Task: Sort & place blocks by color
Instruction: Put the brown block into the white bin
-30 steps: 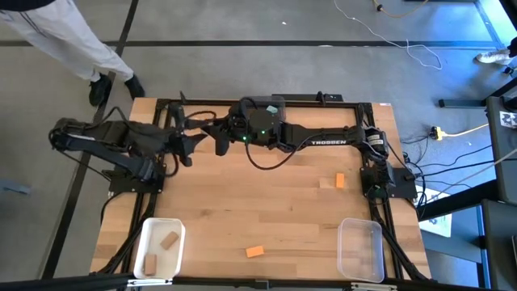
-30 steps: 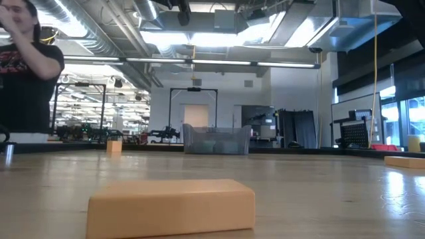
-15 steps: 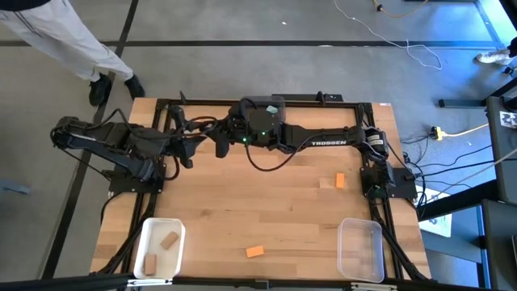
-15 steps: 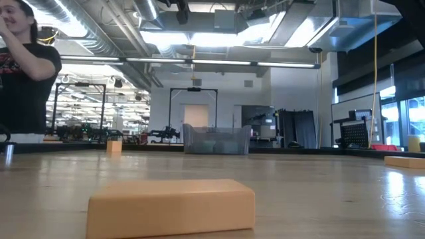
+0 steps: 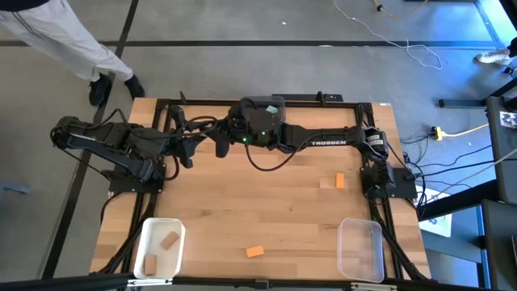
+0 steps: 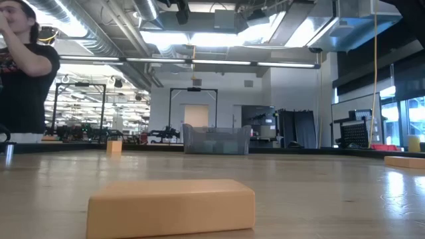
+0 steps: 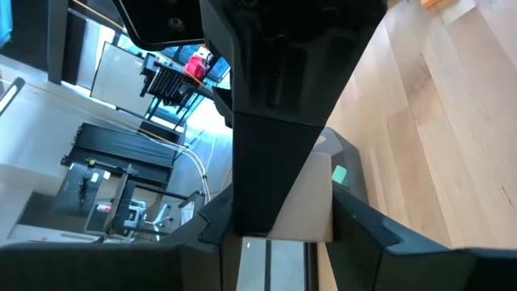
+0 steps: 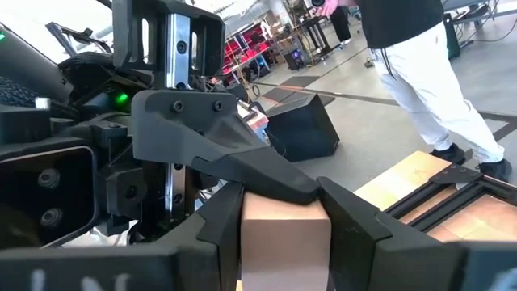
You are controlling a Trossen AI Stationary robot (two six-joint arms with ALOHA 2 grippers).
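Note:
High above the table's far middle my two grippers meet end to end. A pale tan block [image 8: 285,236] hangs between them, hidden in the high view. My right gripper [image 8: 283,222], also seen from above [image 5: 220,145], is shut on it. My left gripper [image 7: 283,234], to its left in the high view [image 5: 194,148], comes from the other side with a finger on each side of the same block [image 7: 311,212]. One orange block [image 5: 340,180] lies on the table at the right. Another orange block [image 5: 254,251] lies near the front edge. My right gripper pinches the tan block's two opposite sides [image 8: 249,226] between its two fingers, which lie level and come from the table's right. The block is lifted clear of the table. My left gripper has the block's other pair of faces [image 7: 325,220] between its fingers, coming level from the table's left. One grey finger [image 8: 242,166] lies over the block's face in the right wrist view, and the right gripper's finger [image 7: 271,137] covers part of the contact.
A white bin [image 5: 146,234] at the near left holds two tan blocks [image 5: 169,240]. A clear bin [image 5: 360,230] stands at the near right. A dark grey bin [image 5: 273,103] sits under the arms at the far edge. A person [image 6: 23,73] stands beyond the table.
Both arms and the blocks on the table keep their places. The person beyond the table has shifted head and arm.

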